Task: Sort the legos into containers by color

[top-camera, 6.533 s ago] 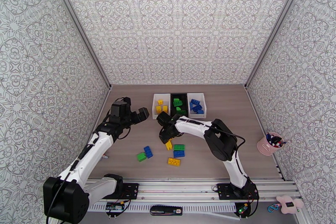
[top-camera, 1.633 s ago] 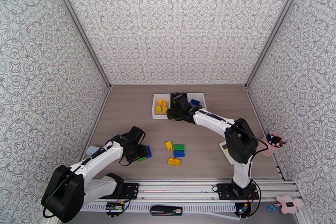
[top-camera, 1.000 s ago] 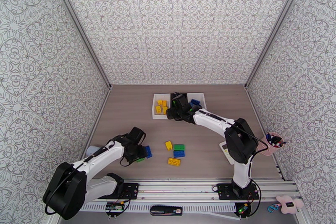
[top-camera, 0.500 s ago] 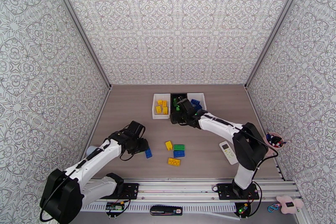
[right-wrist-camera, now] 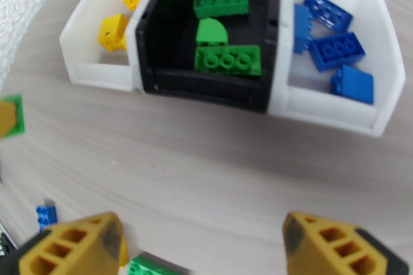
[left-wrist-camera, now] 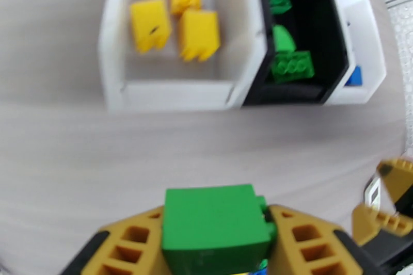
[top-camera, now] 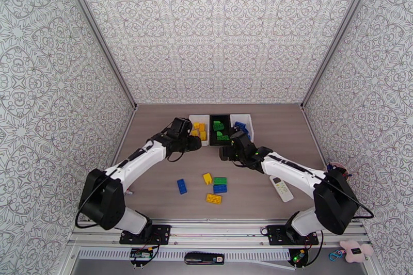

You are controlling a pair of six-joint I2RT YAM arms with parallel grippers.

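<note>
Green lego [left-wrist-camera: 217,235], smooth blocky plastic, sits pinched between the left gripper [left-wrist-camera: 214,214] and its ribbed ochre fingers, on the near side of the black bin [left-wrist-camera: 289,93]. Right gripper [right-wrist-camera: 204,242]: jaws spread wide, empty, near the same bin's front wall.

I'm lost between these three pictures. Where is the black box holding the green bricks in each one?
Top external: the black bin sits near the centre of the picture.
Left wrist: the black bin is at the upper right.
Right wrist: the black bin is at the upper centre.
Shared landmark: the white bin of yellow bricks stands directly on its left in every view.
</note>
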